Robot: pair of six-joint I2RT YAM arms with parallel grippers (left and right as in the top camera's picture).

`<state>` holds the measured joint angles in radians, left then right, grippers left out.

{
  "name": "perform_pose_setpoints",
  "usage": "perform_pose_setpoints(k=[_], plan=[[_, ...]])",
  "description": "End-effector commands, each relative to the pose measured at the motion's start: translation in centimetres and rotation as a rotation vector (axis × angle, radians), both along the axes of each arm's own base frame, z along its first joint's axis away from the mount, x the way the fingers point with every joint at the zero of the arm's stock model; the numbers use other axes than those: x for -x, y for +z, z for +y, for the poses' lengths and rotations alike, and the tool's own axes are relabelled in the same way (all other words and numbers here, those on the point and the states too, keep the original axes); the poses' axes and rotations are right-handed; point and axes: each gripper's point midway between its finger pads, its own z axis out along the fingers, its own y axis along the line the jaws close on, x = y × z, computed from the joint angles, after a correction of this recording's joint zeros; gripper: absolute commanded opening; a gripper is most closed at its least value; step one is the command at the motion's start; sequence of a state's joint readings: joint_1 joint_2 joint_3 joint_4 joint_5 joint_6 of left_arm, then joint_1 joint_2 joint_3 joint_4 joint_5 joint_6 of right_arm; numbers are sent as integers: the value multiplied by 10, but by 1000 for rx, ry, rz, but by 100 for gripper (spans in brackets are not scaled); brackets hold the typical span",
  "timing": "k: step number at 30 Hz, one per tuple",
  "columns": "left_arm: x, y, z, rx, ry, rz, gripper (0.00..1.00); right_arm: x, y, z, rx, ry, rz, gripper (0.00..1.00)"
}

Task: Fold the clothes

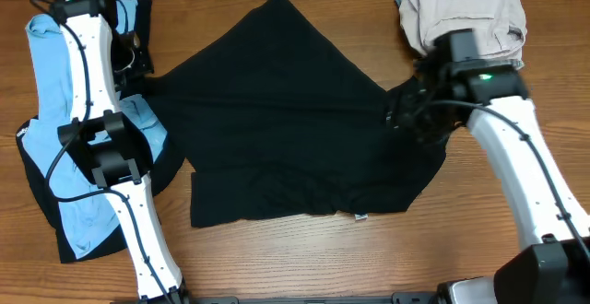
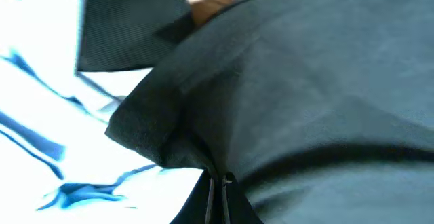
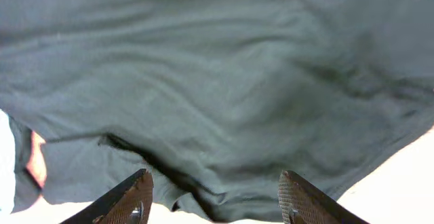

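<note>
A black T-shirt (image 1: 286,129) lies spread on the table's middle, crumpled along its near hem, where a small white label (image 1: 359,216) shows. My left gripper (image 1: 140,67) is at the shirt's left sleeve. In the left wrist view it (image 2: 218,187) is shut on a bunched fold of the black fabric (image 2: 305,95). My right gripper (image 1: 406,115) hovers at the shirt's right sleeve. In the right wrist view it (image 3: 215,200) stands open, the fingers (image 3: 132,198) wide apart over the edge of the black cloth (image 3: 224,81).
A heap of light-blue and black clothes (image 1: 46,129) lies at the left under my left arm. A folded beige garment (image 1: 461,9) sits at the back right. The wooden table (image 1: 304,258) shows along the front.
</note>
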<state>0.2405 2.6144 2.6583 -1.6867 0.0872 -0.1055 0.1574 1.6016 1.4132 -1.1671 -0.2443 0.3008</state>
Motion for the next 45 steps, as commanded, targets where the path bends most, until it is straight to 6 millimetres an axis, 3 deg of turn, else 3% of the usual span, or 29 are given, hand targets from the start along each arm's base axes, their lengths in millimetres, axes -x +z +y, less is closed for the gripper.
perform_pose_setpoints(k=[1, 6, 10, 16, 20, 29, 38, 45], plan=[[-11, 29, -29, 102, -22, -93, 4, 13, -30, 12, 56, -11, 112, 63], [-12, 49, -32, 80, -83, -141, 4, 26, -50, 27, 64, 36, 180, 65], [-5, 95, -13, -39, -77, -220, 4, 28, -48, 38, 30, 58, 181, 67], [9, 163, -13, -86, -74, -365, 4, 41, -49, 35, 38, 59, 236, 68], [17, 191, -15, -102, -74, -427, 4, 46, -49, 35, 44, 64, 257, 67], [20, 200, -19, -105, -81, -449, 4, 55, -44, 53, 48, 127, 238, 66], [23, 211, -24, -110, -95, -473, 4, 56, -46, 53, 53, 133, 235, 69], [22, 212, -33, -106, -120, -476, 4, 52, -76, 46, 92, 96, 227, 72]])
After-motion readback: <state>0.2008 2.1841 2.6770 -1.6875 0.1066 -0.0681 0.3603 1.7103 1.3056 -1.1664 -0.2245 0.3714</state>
